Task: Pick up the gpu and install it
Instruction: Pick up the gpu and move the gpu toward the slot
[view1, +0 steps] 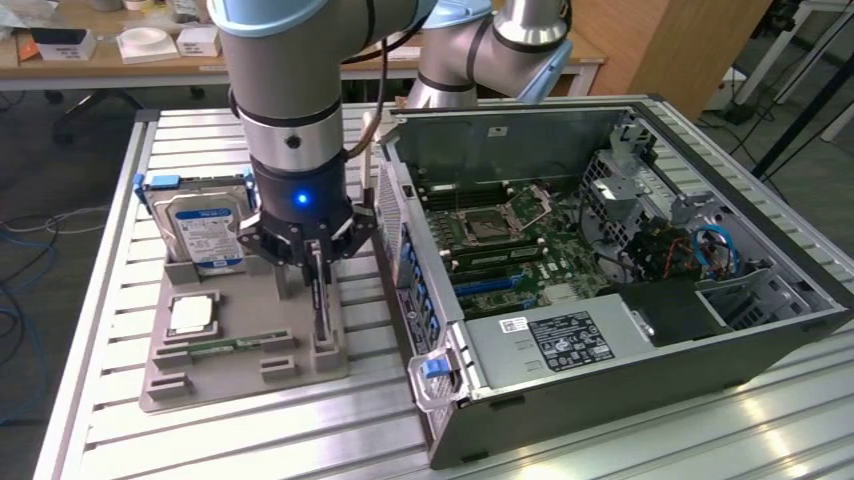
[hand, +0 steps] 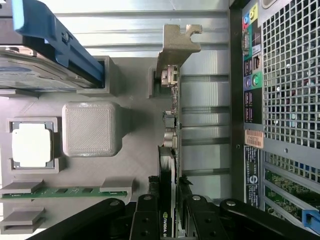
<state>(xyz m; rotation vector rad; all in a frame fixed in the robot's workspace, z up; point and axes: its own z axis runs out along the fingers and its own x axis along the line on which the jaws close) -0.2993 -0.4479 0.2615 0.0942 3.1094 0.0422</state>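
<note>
**Gripper at the gpu in its holder.** Clock directions refer to the exterior view, with 12 o'clock away from the camera.

The gpu (view1: 320, 315) stands on its long edge in a slot of the grey holder (view1: 240, 378), near that holder's 3 o'clock side. It has not been lifted. Standing it upright leaves both flat faces free, so the gripper (view1: 316, 262) can come straight down over it.

In the wrist view the card runs edge-on between the two dark fingers (hand: 145, 220). They are closed on it, one against each face, at the end away from the pale metal bracket (hand: 176, 45). This reads as a firm hold, though how hard the pads press cannot be judged.

From the gripper, the hard drive (view1: 207, 235) stands at 10 o'clock in its own slot. The processor (view1: 194, 315) lies in a recess at 8 o'clock, and the memory stick (view1: 227, 347) rests across low supports at 7 o'clock.

The open computer case (view1: 627, 400) lies on its side at 3 o'clock, just beside the holder. Its motherboard (view1: 521, 250) faces upward, so its slots can be reached from above.

Hidden or unclear:
- The gpu's lower edge is sunk in the holder.
- In the exterior view the far finger is masked mainly by the gpu.
- The arm is cut off at 12 o'clock.
- The case wall screens part of the expansion slots.
</note>
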